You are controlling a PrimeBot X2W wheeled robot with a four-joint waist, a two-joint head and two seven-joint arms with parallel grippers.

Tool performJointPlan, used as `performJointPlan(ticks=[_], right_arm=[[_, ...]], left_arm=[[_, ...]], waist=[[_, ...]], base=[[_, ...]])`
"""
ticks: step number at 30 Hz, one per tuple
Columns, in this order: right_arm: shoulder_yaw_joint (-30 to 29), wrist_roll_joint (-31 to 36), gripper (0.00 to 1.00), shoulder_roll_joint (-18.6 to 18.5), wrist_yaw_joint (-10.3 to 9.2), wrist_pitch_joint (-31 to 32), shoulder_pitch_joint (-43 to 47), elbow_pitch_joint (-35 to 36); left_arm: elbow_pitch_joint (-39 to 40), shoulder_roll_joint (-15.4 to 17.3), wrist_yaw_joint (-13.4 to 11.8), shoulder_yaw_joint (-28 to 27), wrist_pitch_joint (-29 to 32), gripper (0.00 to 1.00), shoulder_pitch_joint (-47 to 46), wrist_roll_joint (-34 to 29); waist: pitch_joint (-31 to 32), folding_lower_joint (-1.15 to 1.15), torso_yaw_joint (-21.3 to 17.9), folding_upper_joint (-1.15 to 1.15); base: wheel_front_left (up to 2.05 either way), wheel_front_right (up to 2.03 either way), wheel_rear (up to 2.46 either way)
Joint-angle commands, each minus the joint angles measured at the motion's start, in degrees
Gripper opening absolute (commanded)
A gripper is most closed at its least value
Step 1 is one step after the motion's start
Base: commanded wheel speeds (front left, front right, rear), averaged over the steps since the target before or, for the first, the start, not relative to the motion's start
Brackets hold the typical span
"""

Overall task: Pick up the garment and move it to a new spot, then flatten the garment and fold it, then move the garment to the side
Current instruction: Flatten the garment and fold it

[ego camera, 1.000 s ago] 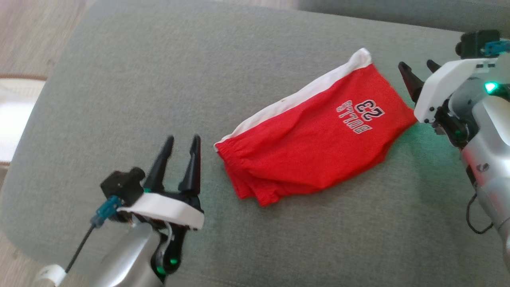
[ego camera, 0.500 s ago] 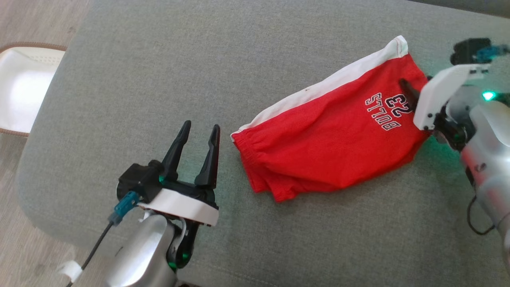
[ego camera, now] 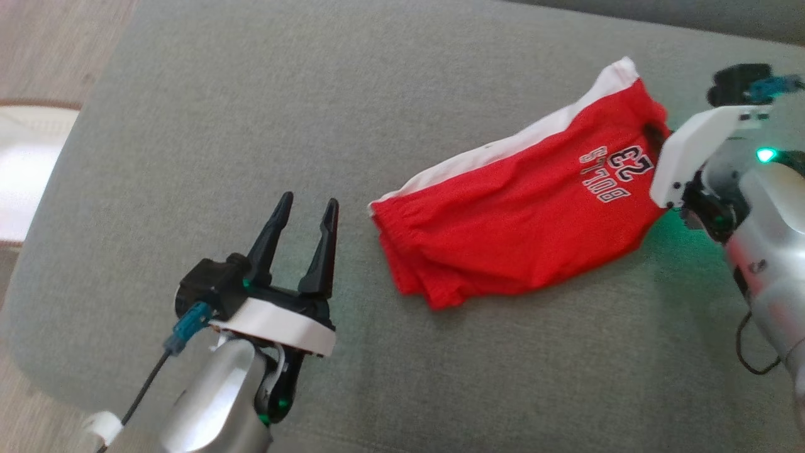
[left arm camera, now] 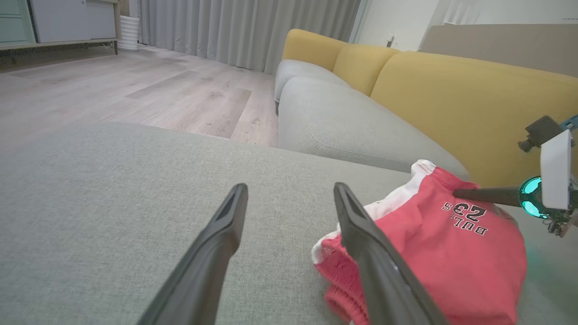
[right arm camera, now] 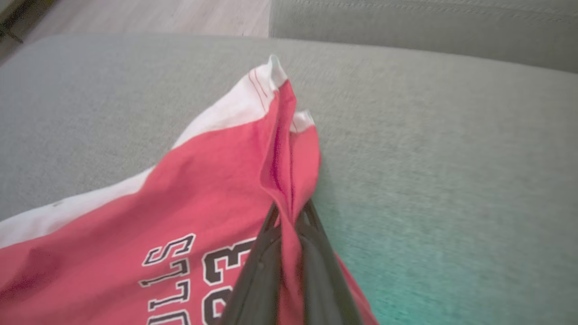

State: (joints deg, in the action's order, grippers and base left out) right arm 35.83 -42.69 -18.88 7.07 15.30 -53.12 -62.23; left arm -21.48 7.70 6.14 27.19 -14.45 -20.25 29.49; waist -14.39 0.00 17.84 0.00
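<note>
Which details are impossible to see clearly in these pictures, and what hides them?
Right end effector tips: head view, behind its white plate; right wrist view, wrapped in a fold of the shorts.
Layers pinched: right wrist view, the fold hides them.
Shorts' near part: left wrist view, behind a finger of the left end effector, cut by the bottom edge.
White object: head view, cut by the left edge, blurred.

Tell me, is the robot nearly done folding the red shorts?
Not nearly. Done: nothing yet; the red shorts lie rumpled on the grey cushion. In hand: the right jaws are shut on their edge. Left: lifting, moving, flattening, folding, setting aside.
</note>
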Motion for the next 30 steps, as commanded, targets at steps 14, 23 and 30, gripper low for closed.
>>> performJointPlan(ticks=[14,23,30], right_arm=[[-5.58,5.45,0.0,-5.68,0.42,-12.74,3.67,-7.01],[-5.11,11.8,0.0,-3.5,0.42,-14.15,0.05,-8.73],[0.08,14.42,0.0,7.0,0.42,-6.3,-0.41,-1.37]], left_arm=[[1.38,4.12,0.03,-3.4,-0.01,1.0,1.66,-0.35],[1.52,3.97,-0.1,-2.51,0.53,1.0,2.19,0.05],[1.36,4.06,-0.07,-1.47,1.14,1.0,2.51,0.29]], waist=[[6.42,0.0,-10.14,0.0],[8.09,0.0,-10.91,0.0],[9.17,0.0,-8.69,0.0]], base=[[0.0,0.0,0.0],[0.0,0.0,0.0],[0.0,0.0,0.0]])
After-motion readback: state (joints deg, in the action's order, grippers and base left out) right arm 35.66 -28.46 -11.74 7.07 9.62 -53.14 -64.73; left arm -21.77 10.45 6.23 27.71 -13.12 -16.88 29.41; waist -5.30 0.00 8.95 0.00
